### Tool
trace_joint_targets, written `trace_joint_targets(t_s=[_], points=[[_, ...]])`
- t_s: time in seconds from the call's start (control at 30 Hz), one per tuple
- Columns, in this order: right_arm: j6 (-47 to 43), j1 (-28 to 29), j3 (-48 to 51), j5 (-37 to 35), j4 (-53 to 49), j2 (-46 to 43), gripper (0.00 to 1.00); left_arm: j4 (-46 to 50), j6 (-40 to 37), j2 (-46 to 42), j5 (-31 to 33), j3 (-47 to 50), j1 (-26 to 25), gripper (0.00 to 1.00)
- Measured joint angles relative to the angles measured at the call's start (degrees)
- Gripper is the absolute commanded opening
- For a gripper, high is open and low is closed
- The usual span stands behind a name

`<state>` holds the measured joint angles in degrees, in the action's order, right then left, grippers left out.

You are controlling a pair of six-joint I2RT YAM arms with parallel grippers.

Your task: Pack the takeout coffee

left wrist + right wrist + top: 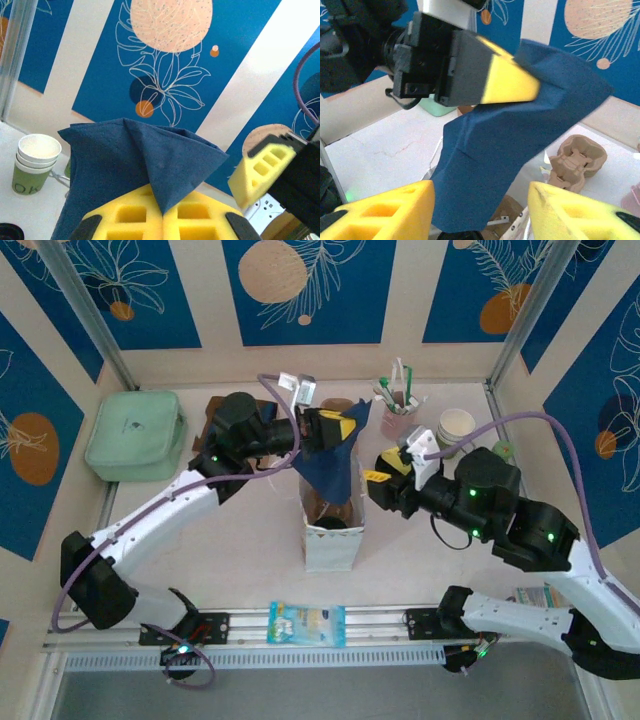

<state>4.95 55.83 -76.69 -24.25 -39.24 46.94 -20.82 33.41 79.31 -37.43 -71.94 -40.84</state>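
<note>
Left pincer (350,428) clamped shut on blue napkin (330,470) above white paper bag (330,548), right pincer (378,480) stood open, empty, beside napkin.

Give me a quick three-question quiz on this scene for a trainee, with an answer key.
1. True or false: the left pincer is shut on the blue napkin.
2. The right pincer is: A open; B shut on a cup; C shut on a stirrer.
3. In the top view, what does the napkin hang above?
Key: 1 true. 2 A. 3 the white paper bag.
</note>
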Motion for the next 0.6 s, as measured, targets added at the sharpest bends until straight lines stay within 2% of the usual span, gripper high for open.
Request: trace_joint_targets(t_s=[0.13,0.4,0.6], points=[[1.07,-1.09,0.33,-0.02,0.44,-2.29,0.58,-5.79,-0.74,-1.64,1.33,3.19,0.00,0.00],[2.58,-3.02,1.25,0.13,0.66,-2.84,0.58,-19.63,-2.45,-3.72,3.67,11.39,0.00,0.00],[3.26,-4.52,2.23,0.87,0.63,-2.80,0.58,-27.50,-3.61,-2.69,4.11,14.08,0.00,0.00]])
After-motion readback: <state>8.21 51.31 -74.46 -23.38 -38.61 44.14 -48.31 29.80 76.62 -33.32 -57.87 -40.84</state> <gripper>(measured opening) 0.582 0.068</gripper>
